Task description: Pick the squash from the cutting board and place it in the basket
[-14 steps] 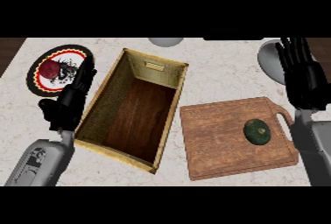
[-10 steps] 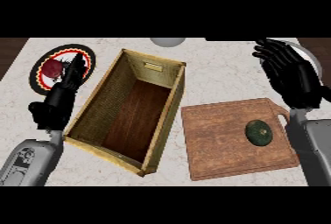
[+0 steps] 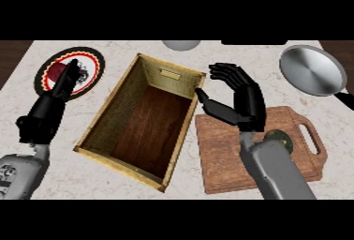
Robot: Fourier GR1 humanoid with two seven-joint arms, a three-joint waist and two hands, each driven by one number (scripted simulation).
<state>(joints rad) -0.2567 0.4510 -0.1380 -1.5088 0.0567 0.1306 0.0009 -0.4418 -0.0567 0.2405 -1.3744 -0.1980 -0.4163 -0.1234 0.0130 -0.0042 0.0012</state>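
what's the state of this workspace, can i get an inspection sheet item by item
surface: pale marble counter
job's things: squash on the cutting board, partly hidden by the right forearm; basket left of the board, nothing in it
clutter: patterned plate far left; metal pan far right; grey bowl at the far edge
hands: right hand open, over the board's far left corner beside the basket, not on the squash; left hand open, fingers straight over the plate
cables: nothing seen
surroundings: dark brown strip past the counter's left edge
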